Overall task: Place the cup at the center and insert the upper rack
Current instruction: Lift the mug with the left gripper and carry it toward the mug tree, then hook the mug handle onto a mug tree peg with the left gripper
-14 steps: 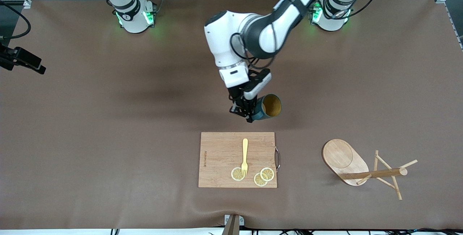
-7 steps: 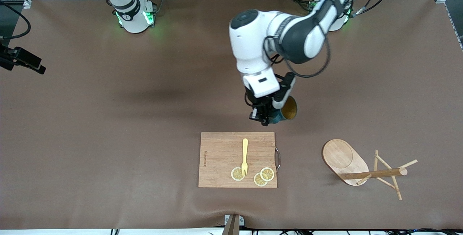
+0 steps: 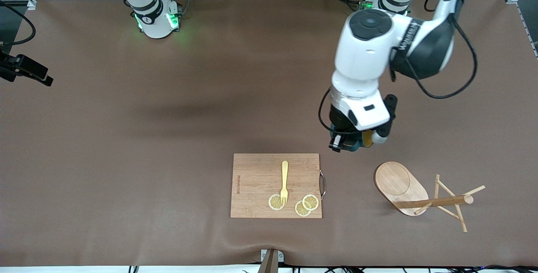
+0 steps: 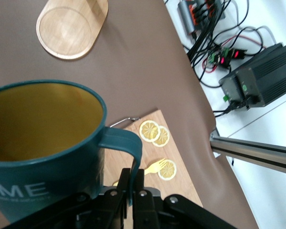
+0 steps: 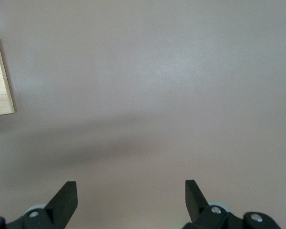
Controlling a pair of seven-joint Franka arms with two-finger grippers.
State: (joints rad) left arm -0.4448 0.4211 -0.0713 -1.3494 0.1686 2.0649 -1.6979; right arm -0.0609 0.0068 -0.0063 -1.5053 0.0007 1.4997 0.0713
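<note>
My left gripper [image 3: 338, 144] is shut on the loop handle of the dark teal cup [image 3: 357, 146] and holds it in the air over the bare mat between the cutting board and the upper rack. The wrist hides most of the cup in the front view. In the left wrist view the cup [image 4: 43, 143] shows its mustard-yellow inside, with the handle pinched in the left gripper [image 4: 132, 175]. The upper rack [image 3: 399, 186], a light wooden mug tree, stands upright near the left arm's end; its oval base also shows in the left wrist view [image 4: 71, 24]. My right gripper [image 5: 131, 186] is open over bare mat.
A wooden cutting board [image 3: 256, 180] lies near the front edge at mid-table, with a yellow fork [image 3: 284, 180] and lemon slices [image 3: 303, 205] on it. A black device [image 3: 25, 70] juts in at the right arm's end. Cables and a black box [image 4: 257, 78] lie off the table edge.
My left arm has carried the cup sideways toward the left arm's end of the table, from above the board's far edge to a spot close to the rack's base. Nothing else moved.
</note>
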